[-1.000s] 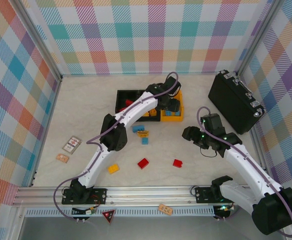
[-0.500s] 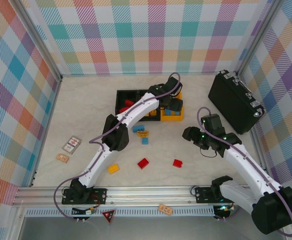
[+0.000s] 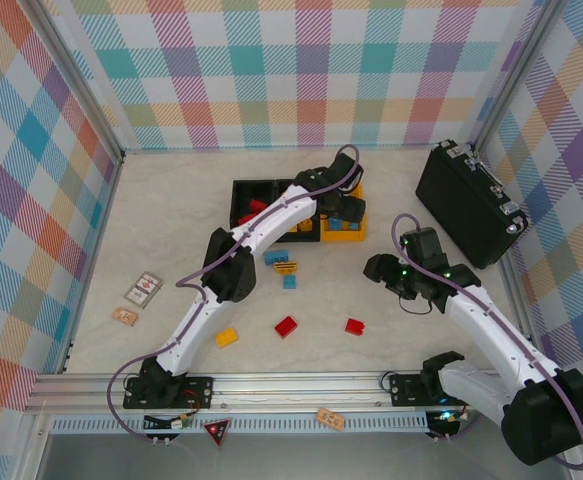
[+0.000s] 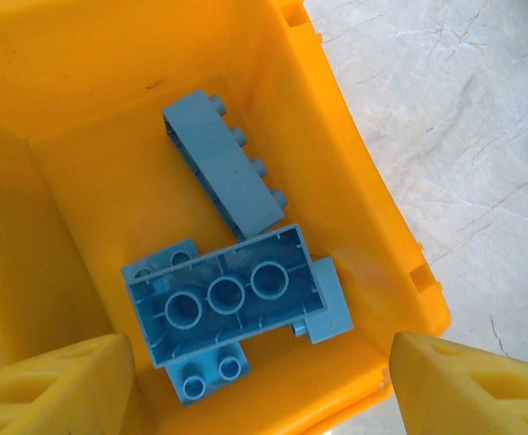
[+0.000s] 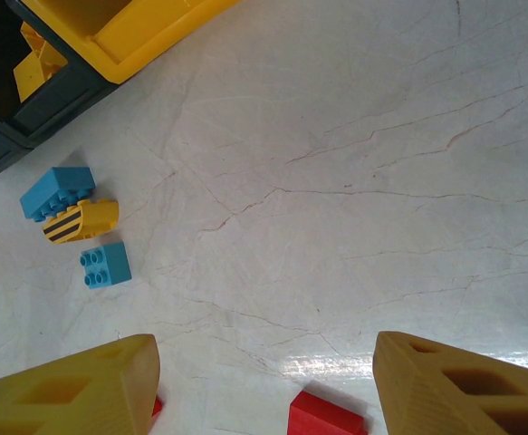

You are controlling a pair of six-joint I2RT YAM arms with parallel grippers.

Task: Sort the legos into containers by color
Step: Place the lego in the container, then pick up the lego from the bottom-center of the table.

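Observation:
My left gripper [image 3: 343, 208] hangs open over the yellow-orange bin [image 4: 354, 154], the right-hand one of three joined containers [image 3: 243, 190]. Inside it lie blue legos: a long brick [image 4: 223, 163], an upside-down brick [image 4: 227, 304] and a small one [image 4: 205, 376]. Its fingers [image 4: 55, 381] hold nothing. My right gripper [image 5: 264, 385] is open above the bare table, with a red lego [image 5: 325, 417] just below its gap. A blue brick [image 5: 57, 192], a yellow striped piece [image 5: 81, 220] and a small blue brick [image 5: 105, 264] lie near the bins. A yellow brick [image 3: 227, 337] and two red ones [image 3: 286, 326] lie nearer the front.
A large black hard case [image 3: 471, 203] stands at the right wall. Flat tags [image 3: 143, 290] lie on the left side of the table. A metal rail [image 3: 291, 385] runs along the front edge. The middle black bin [image 5: 37, 100] holds a yellow brick [image 5: 35, 59].
My left gripper has shifted slightly to the right over the yellow-orange bin. The right arm and the loose bricks have not moved.

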